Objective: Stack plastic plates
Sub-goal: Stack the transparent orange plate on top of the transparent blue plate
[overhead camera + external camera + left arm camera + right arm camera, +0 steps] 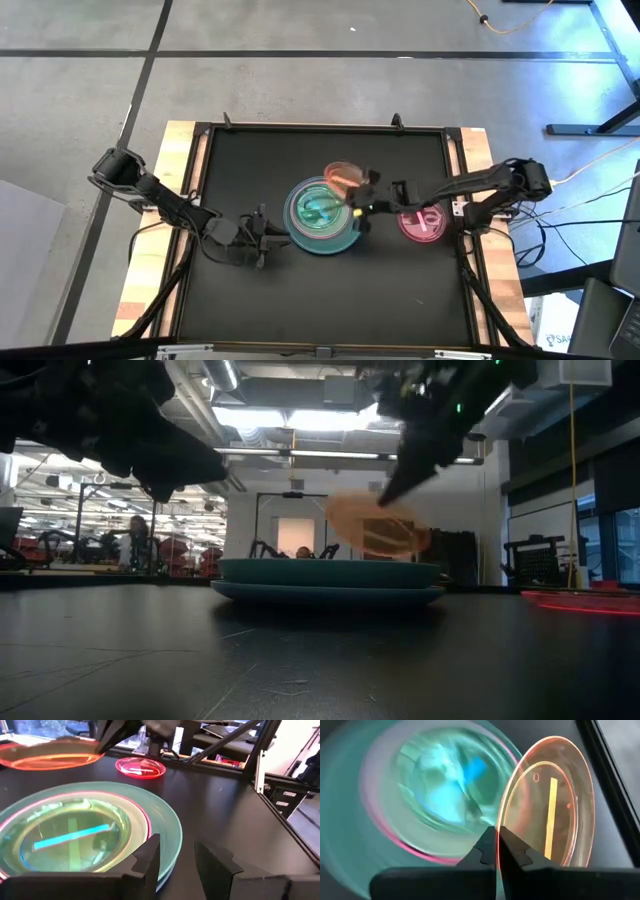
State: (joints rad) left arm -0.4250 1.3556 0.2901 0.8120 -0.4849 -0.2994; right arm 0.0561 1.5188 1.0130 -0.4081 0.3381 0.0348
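Observation:
A stack of plates (320, 215) sits mid-table: a large teal plate (160, 815) outermost, a pink-rimmed one inside it, and a translucent green small plate (70, 837) on top. My right gripper (355, 192) is shut on a small orange plate (342, 177) above the stack's far right edge. A magenta plate (423, 222) lies flat on the table under the right arm. My left gripper (268, 235) is open and empty, low at the stack's left side; its fingers (150, 857) stand just short of the teal rim. My right gripper pinches the orange plate's rim (499, 832) between its two fingers. It comes from the table's right, slanting down (400, 480). The plate (375, 525) is lifted clear and tilted above the stack, its yellow bar mark (551, 815) showing through.
The black mat (300, 300) has free room on its near and far parts. Wooden table edges (160, 250) and a raised black frame (320, 128) border it. Beyond the table, the low view shows a room with a person far off (135, 535).

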